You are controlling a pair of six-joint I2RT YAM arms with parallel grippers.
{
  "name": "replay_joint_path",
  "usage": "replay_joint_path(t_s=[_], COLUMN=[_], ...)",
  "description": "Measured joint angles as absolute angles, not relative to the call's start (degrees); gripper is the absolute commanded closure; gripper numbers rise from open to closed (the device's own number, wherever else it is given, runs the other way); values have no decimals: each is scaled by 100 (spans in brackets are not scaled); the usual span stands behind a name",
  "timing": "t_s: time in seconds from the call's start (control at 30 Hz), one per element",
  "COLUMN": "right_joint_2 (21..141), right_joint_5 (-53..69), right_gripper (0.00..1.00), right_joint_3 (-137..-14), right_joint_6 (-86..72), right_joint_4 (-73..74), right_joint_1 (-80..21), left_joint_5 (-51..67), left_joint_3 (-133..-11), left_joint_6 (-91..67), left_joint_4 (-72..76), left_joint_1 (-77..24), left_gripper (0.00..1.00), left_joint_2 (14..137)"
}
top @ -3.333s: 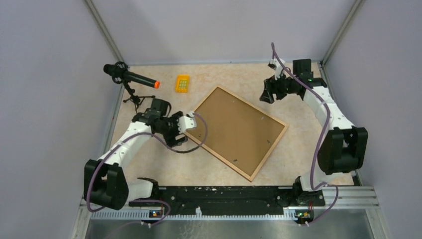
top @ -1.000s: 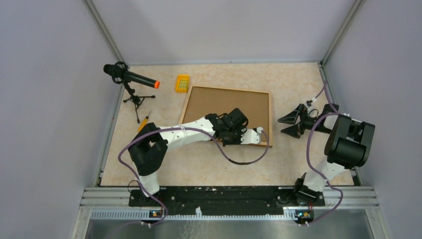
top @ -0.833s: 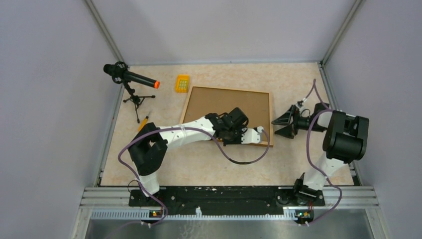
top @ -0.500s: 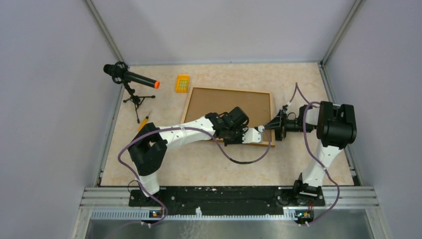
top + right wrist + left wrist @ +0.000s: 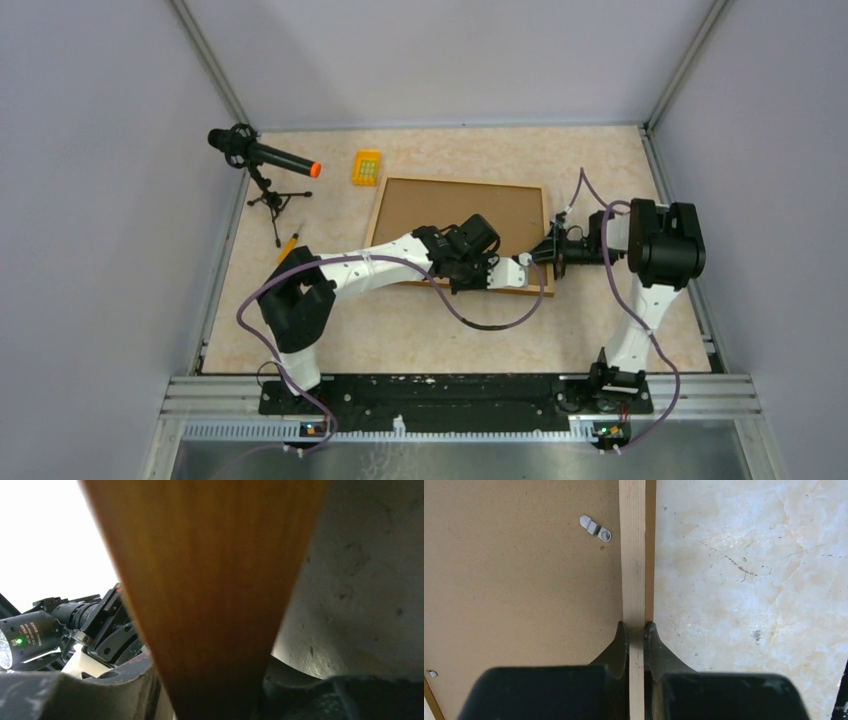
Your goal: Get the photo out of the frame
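left arm: i reached from the near left across the counter (image 5: 600, 160), wrist over the near edge of the frame (image 5: 450, 205).
left fingers (image 5: 625, 632): narrow, pinched on the frame's pale wooden rim, one tip on the fibreboard side and one on the outer side.
right arm: elbow folded up high, forearm about level, pointing left at the frame's right edge.
right fingers (image 5: 552, 252): astride that rim, away from my left fingers on the near rim. i could not tell whether they pressed it.
the frame: one, on the counter near the middle, brown back upward.
the photo: hidden from me, as only the frame's back showed.
clips: two seen, one metal turn clip (image 5: 595, 528) beside the rim and one small fitting (image 5: 431, 673) at the board's other edge.
others: one microphone on a tripod (image 5: 262, 155), one yellow block (image 5: 367, 166) and one thin yellow stick (image 5: 290, 245), all left of the frame.
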State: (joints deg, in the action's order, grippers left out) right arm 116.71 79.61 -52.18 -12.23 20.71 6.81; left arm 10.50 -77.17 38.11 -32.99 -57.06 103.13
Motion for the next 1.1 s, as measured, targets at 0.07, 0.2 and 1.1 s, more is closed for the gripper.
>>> replay_joint_path(t_s=[0.07, 0.2, 1.1], right_joint_2=[11692, 11695, 10280], right_joint_5=[7961, 7944, 5332], right_gripper=[71, 92, 100], right_joint_3=[-5218, -5227, -9465], right_joint_6=[-1227, -1116, 768], right_joint_4=[2075, 2119, 6973], right_joint_1=[681, 681, 1920], left_joint_5=[1050, 1044, 893], left_joint_3=[-7717, -7717, -8648], left_joint_6=[3826, 3837, 3489], left_joint_4=[-3299, -3299, -3387], left_joint_1=[-5708, -5710, -4987], left_gripper=[100, 98, 1], left_joint_2=[10313, 10313, 9024])
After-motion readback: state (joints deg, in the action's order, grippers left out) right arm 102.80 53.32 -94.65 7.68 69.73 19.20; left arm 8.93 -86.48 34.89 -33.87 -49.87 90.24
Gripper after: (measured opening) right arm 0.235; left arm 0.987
